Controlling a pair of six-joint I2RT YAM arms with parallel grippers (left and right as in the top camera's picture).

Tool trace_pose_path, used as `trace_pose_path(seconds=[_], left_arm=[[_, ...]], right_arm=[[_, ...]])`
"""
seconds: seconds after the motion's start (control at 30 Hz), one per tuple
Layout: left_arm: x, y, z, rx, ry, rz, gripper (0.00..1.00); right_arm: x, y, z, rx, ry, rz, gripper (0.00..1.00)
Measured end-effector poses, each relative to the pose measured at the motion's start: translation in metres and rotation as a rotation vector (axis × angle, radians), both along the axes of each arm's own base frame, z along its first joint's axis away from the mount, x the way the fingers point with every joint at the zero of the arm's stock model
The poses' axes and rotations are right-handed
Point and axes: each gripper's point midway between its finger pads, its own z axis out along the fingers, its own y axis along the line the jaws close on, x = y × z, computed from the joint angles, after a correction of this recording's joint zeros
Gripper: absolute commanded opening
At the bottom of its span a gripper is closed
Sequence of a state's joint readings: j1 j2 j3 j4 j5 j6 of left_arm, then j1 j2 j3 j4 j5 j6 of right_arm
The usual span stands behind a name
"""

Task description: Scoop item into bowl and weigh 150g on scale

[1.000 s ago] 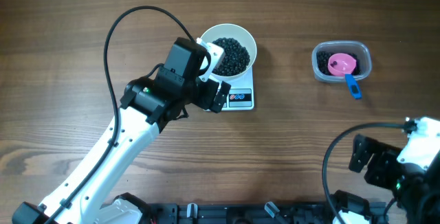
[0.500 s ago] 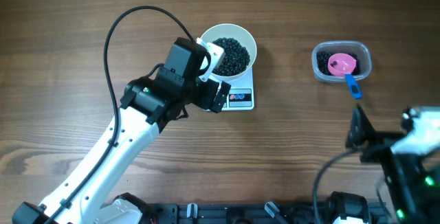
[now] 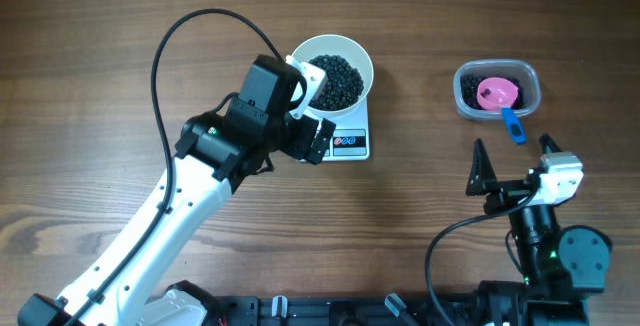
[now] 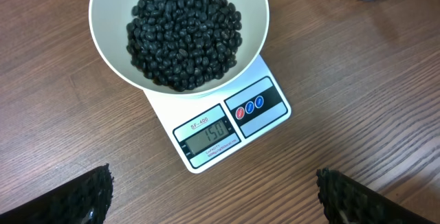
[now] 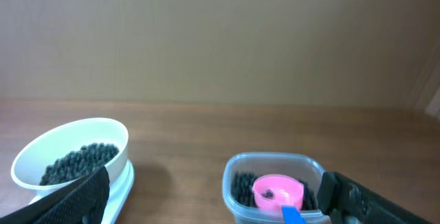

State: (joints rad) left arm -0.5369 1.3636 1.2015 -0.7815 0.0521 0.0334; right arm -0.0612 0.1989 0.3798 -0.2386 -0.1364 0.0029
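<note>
Wooden table [image 3: 90, 26] unchanged: your left gripper [image 4: 220, 200] stayed wide, empty, near the bowl [image 4: 103, 18] of beans [image 4: 184, 35] on the scale [image 4: 261, 107]; your right gripper [image 3: 512, 161] swung toward the tub [image 3: 530, 71], wide, empty, fingers [image 5: 69, 196] cropped.

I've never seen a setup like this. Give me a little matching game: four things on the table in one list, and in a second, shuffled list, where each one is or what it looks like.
Things:
1. bowl
2. scale
3. scoop
4. tub

Descriptions:
A. pink, lying in the tub
B. white, heaped with black beans
C. clear, standing apart from the scale
D. flat, under the bowl

Pairs: 1-B, 2-D, 3-A, 4-C
</note>
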Motion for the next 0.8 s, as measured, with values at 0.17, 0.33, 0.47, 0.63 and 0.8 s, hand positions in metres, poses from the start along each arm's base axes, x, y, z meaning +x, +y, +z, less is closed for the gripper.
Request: trace_pose_path(seconds=[0.17, 0.33, 0.47, 0.63, 0.8], left_arm=[[0.0, 0.0, 0.0, 0.0, 0.0, 0.0, 1.0], [0.0, 0.0, 0.0, 0.0, 0.0, 0.0, 1.0], [0.0, 0.0, 0.0, 0.0, 0.0, 0.0, 1.0], [0.0, 0.0, 0.0, 0.0, 0.0, 0.0, 1.0], [0.0, 0.0, 0.0, 0.0, 0.0, 0.0, 1.0]], right_arm=[[0.005, 0.0, -0.001, -0.003, -0.054, 0.0, 1.0], [0.009, -0.001, -0.008, -0.005, -0.087, 0.0, 1.0], [0.004, 0.0, -0.011, -0.008, -0.132, 0.0, 1.0], [0.002, 0.0, -0.017, -0.012, -0.194, 0.0, 1.0], [0.005, 0.005, -0.036, -0.008, -0.175, 0.021, 1.0]])
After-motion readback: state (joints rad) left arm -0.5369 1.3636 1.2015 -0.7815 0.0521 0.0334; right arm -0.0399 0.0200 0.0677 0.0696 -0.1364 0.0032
